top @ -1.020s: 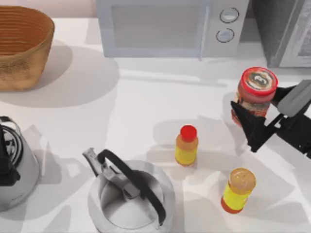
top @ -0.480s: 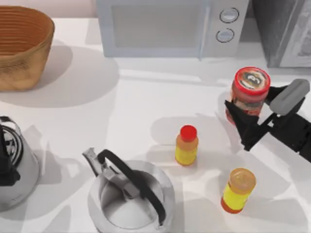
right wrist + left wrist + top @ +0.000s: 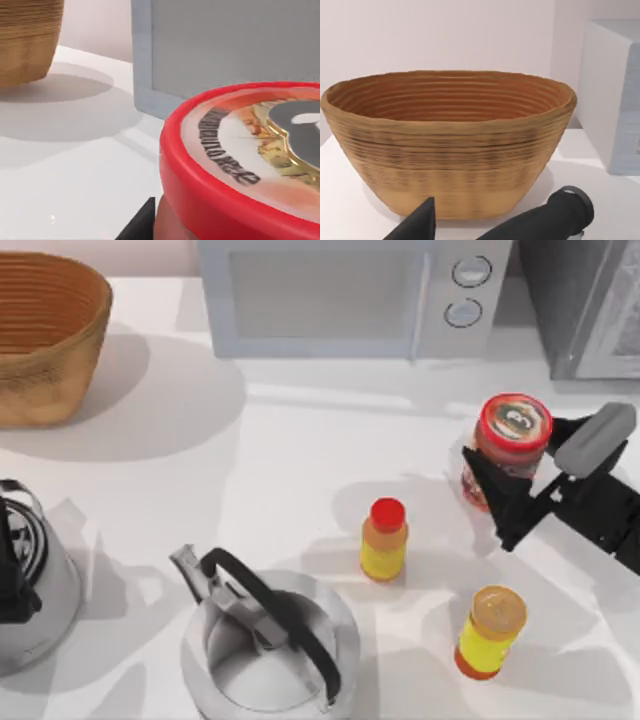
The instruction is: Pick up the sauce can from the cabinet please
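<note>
Nearest the bottom edge of the top view, a steel kettle (image 3: 268,640) with a black handle is seen on the bench (image 3: 300,450), with a second kettle (image 3: 25,590) at the left edge, where the left gripper (image 3: 492,225) is parked; in the left wrist view one of its dark jaws is seen with a black kettle handle beside it, pointed toward a woven basket (image 3: 447,145). To the right of the steel kettle, a yellow bottle with a tan-orange cap (image 3: 490,632) and a slim yellow bottle with a red cap (image 3: 384,539) are stood upright.

Farther on, at the right side of the bench, the sauce can (image 3: 507,448) is found upright, long axis vertical, between the jaws of the right gripper (image 3: 525,485). One dark finger is laid against the side of the can facing the bottles, the other beside the grey pad on its far side, so the jaws appear closed on the jar just under its red lid. In the right wrist view the lid is seen very close. The can lies directly within the right arm's jaws, out on the bench and clear of the cabinet (image 3: 590,305); whether it rests on the surface or is held just above it cannot be told.

Beyond, a microwave (image 3: 350,295) and the cabinet are ranged along the back.
</note>
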